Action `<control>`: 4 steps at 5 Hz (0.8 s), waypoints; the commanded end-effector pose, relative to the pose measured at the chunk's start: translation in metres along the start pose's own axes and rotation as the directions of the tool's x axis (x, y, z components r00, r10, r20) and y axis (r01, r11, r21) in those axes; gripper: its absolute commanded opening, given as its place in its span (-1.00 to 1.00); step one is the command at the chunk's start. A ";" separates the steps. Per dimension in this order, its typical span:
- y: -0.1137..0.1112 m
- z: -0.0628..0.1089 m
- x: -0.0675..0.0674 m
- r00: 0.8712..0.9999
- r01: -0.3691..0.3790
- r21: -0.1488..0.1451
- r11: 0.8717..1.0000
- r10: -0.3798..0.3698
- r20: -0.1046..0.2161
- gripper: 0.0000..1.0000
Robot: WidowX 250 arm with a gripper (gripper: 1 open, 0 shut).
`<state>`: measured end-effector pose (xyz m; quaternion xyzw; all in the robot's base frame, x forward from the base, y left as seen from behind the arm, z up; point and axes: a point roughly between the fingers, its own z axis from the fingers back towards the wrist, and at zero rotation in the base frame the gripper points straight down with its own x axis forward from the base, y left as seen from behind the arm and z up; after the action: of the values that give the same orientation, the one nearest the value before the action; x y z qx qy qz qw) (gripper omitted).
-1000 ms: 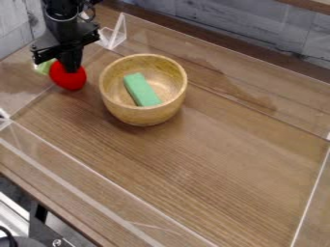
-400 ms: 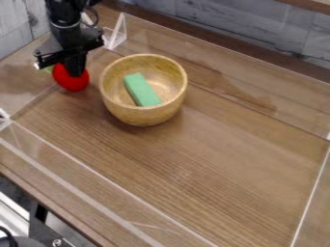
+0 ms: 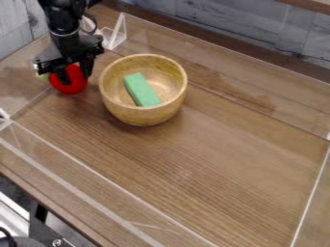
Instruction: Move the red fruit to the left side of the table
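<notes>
Fingers of the gripper (image 3: 68, 69) stand apart, one on each side of the red fruit (image 3: 68, 81), at the upper left of the frame. Black arm comes down steeply from the top edge onto that spot. Whether the fingers (image 3: 46, 66) touch the fruit's skin cannot be told at this size; no squeeze shows. Red fruit sits on the worktop (image 3: 194, 164) near its left edge, close to the low clear acrylic wall (image 3: 19, 92) that borders that side; its upper part is hidden by the gripper, so the stem is not visible.

Just right of the fruit, apart from it: round wooden bowl (image 3: 145, 90), upright, upper centre-left of the frame. Inside it a green block (image 3: 141, 91) lies tilted against the bowl's bottom.

Right of the bowl: bare brown wood-grain surface out to the clear wall at the right edge. Grey tiled backdrop (image 3: 277, 34) at upper right.
</notes>
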<state>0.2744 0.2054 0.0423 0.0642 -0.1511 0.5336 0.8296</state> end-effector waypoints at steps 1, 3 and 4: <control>0.001 0.017 -0.004 0.999 -0.030 -0.004 1.000 0.030 0.011 1.00; -0.003 0.043 -0.008 0.999 -0.007 -0.039 0.999 0.005 -0.035 -1.00; 0.000 0.035 -0.001 0.998 0.036 -0.059 0.998 -0.039 -0.045 -1.00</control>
<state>0.2599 0.1884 0.0608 0.0287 -0.1191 0.5176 0.8468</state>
